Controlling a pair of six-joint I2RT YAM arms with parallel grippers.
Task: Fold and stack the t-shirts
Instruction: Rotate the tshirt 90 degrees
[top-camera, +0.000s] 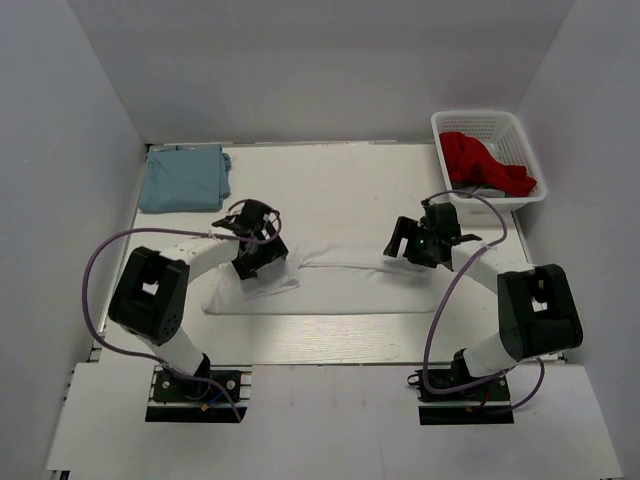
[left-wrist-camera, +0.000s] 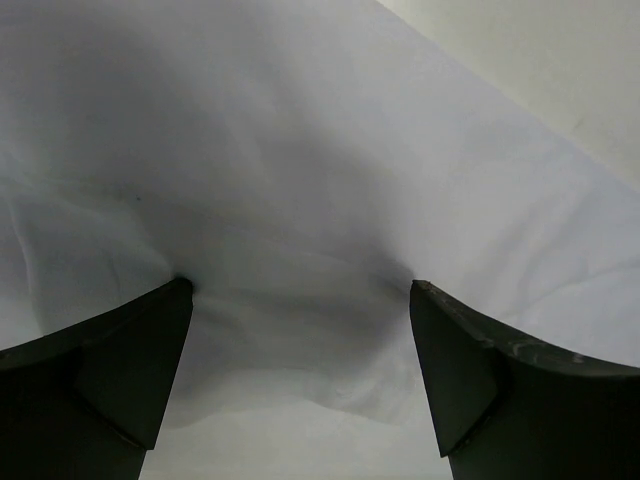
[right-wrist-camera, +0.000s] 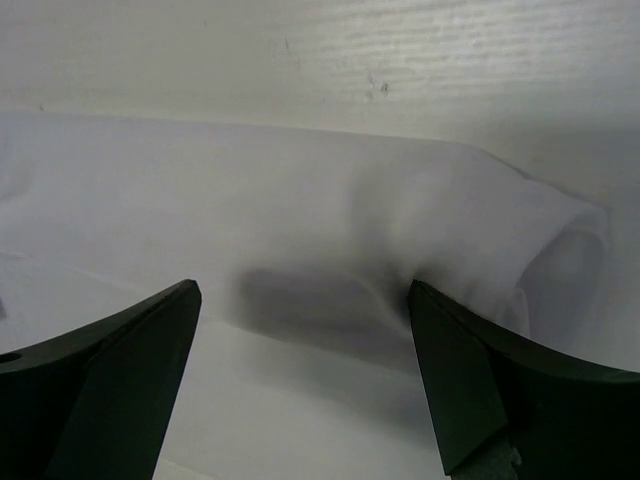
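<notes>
A white t-shirt (top-camera: 340, 285) lies across the middle of the table as a long flattened band. My left gripper (top-camera: 257, 262) stands open over its left end, and in the left wrist view both fingertips (left-wrist-camera: 180, 292) dent the white cloth (left-wrist-camera: 300, 150). My right gripper (top-camera: 400, 246) is open over the band's right end. Its fingers straddle a shadowed crease in the white fabric (right-wrist-camera: 300, 200), and nothing is pinched between them. The light blue t-shirt (top-camera: 182, 177) lies folded at the back left corner, away from both grippers.
A white basket (top-camera: 520, 135) at the back right holds a red garment (top-camera: 480, 160). Grey walls close in the table on three sides. Bare white tabletop (right-wrist-camera: 400, 60) shows beyond the shirt's far edge.
</notes>
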